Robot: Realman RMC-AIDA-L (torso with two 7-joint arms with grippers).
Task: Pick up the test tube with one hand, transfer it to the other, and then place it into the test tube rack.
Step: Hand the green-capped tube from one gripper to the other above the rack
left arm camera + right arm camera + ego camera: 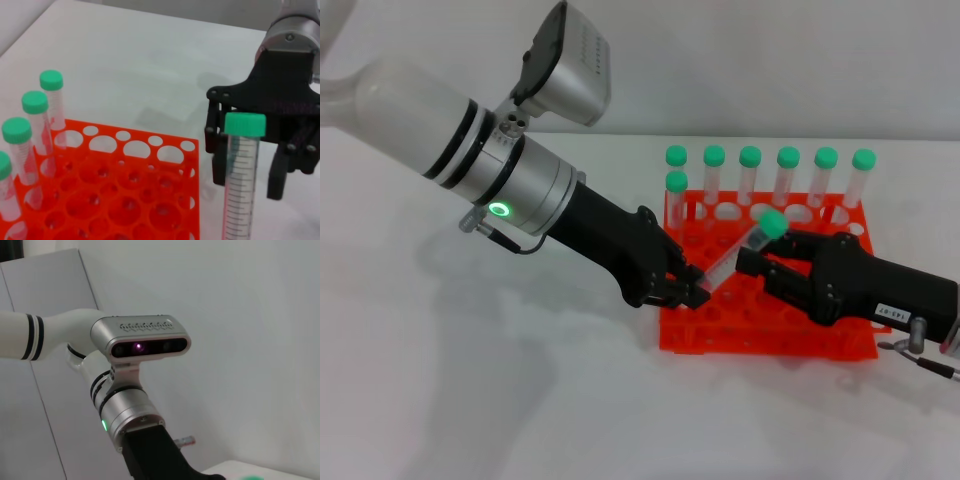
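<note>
The left gripper (692,288) reaches in from ten o'clock on its thick silver-white arm, fingers clamped on the lower end of the test tube (738,252). The right gripper (757,262) comes from four o'clock, fingers spread around the capped end.

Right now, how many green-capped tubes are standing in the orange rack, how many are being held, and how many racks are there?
Tubes standing in the test tube rack: 7
Tubes held between the left gripper and right gripper, the test tube: 1
Racks: 1
Total: 9
</note>
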